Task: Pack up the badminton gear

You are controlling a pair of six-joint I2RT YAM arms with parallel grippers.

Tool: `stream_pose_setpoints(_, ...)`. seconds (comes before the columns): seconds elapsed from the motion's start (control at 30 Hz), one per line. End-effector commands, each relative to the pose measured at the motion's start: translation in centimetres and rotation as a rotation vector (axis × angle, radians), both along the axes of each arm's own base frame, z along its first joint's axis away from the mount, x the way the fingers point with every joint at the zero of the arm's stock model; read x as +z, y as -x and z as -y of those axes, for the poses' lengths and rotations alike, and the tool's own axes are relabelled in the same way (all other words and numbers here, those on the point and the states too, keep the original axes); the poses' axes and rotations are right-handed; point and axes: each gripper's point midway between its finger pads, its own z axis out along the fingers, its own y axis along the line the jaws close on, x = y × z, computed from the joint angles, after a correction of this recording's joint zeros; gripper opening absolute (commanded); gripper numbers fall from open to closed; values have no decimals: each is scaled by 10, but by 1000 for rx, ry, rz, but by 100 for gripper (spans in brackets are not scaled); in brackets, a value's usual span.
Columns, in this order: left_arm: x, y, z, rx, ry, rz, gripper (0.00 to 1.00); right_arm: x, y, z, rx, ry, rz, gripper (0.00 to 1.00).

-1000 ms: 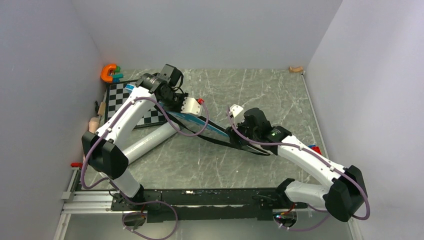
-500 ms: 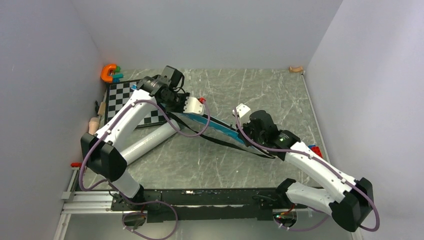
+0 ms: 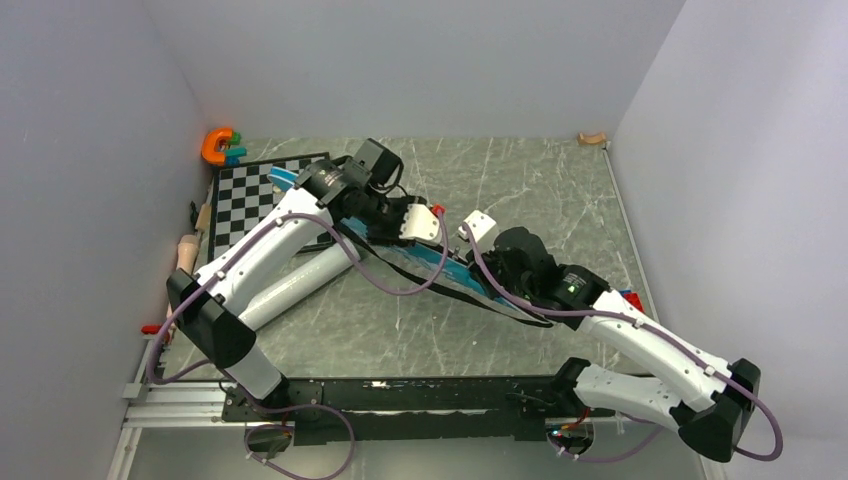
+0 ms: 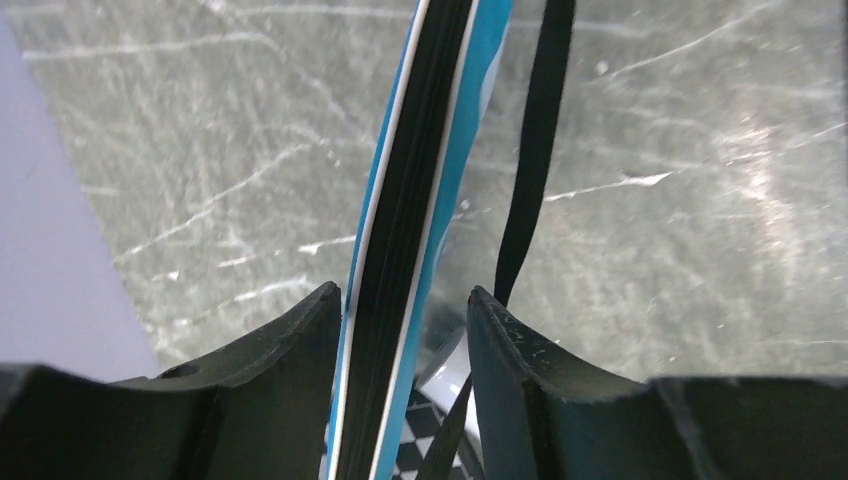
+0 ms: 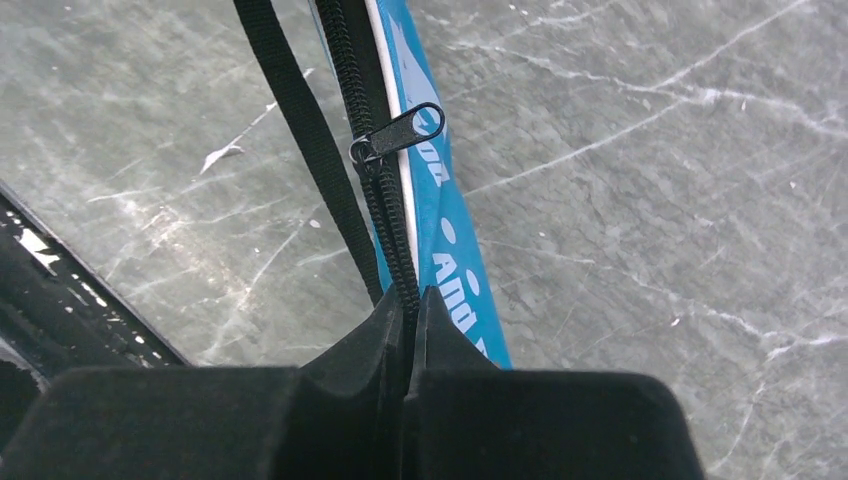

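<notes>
Left arm was extended forward-right over the chessboard (image 3: 243,192) corner. My left jaws stood apart, straddling the upturned edge of the bag (image 3: 452,266) without clamping it. Right arm lay low, angled left, and my right jaws were pinched on the bag's zip (image 5: 385,205), mid-counter (image 3: 560,190).

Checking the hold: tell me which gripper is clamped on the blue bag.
The right gripper: its fingers are pinched shut on the zipper edge of the blue bag. On the left gripper the fingers stand apart, a gap showing beside the bag's edge.
</notes>
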Motion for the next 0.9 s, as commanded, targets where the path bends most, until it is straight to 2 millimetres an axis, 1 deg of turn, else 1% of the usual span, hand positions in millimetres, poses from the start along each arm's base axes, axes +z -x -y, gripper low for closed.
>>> stream_pose_setpoints(0.0,6,31,24,-82,71,-62,53,73,-10,-25,-7,-160,159,0)
stream_pose_setpoints(0.03,5,30,29,-83,72,-63,54,75,-9,-27,-5,-160,163,0)
stream_pose_setpoints(0.17,12,36,47,-127,98,-100,54,80,-6,-29,-11,-169,170,0)
stream_pose_setpoints(0.33,1,42,57,-150,100,-145,53,96,-4,-29,-11,-215,212,0)
stream_pose_setpoints(0.47,2,37,66,-159,142,-123,51,108,2,-31,-10,-294,227,0)
stream_pose_setpoints(0.53,6,34,71,-155,166,-118,49,115,4,-30,-12,-344,246,0)
stream_pose_setpoints(0.6,18,37,76,-159,202,-127,49,123,9,-27,-11,-407,269,0)
stream_pose_setpoints(0.63,26,39,77,-166,226,-125,50,127,12,-25,-9,-435,282,0)
stream_pose_setpoints(0.67,30,41,76,-170,242,-118,52,132,16,-21,-6,-465,299,0)
stream_pose_setpoints(0.73,35,46,74,-179,266,-103,54,135,19,-17,-5,-486,317,0)
stream_pose_setpoints(0.8,35,54,69,-197,258,-117,56,136,21,-16,3,-488,323,0)
stream_pose_setpoints(0.87,33,58,67,-200,253,-131,56,138,20,-16,5,-484,326,0)
